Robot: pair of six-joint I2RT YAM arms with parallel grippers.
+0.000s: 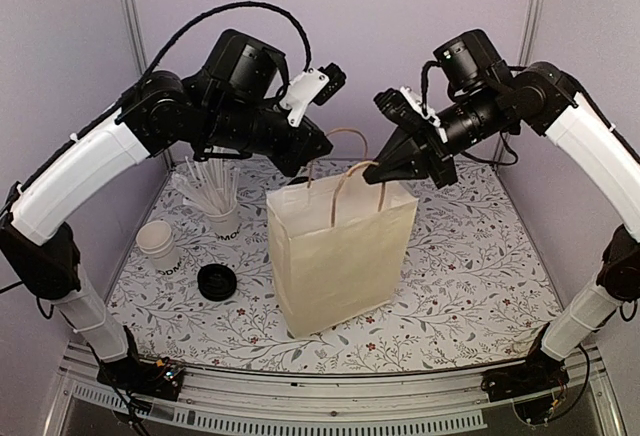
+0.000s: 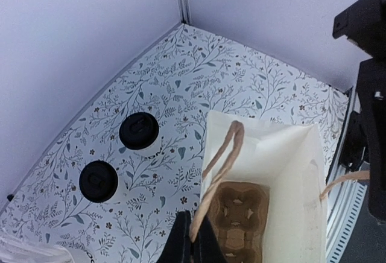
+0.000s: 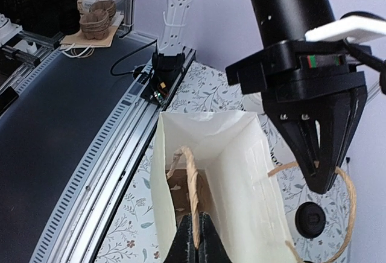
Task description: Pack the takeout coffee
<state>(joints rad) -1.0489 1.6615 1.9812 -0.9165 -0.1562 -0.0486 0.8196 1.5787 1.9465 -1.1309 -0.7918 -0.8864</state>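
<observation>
This is a robotics lab test cell dressed as a coffee counter, not a working café. The left arm (image 1: 90, 171) and the right arm (image 1: 590, 146) are bolted to a slotted aluminium rail (image 1: 350, 411). Plain lilac panels (image 1: 400, 16) held by metal posts (image 1: 128, 16) wall in the work area, which is covered by a floral-print mat (image 1: 480, 266). The props are café stock: a paper bag (image 1: 340, 246), a lidded takeout coffee cup (image 2: 139, 133) and a cup of white sticks (image 1: 215, 201). Beyond the rail, the right wrist view shows a dark surface (image 3: 54, 130), a trailing black cable (image 3: 123, 64) and a stack of pulp cup carriers (image 3: 96, 19).
</observation>
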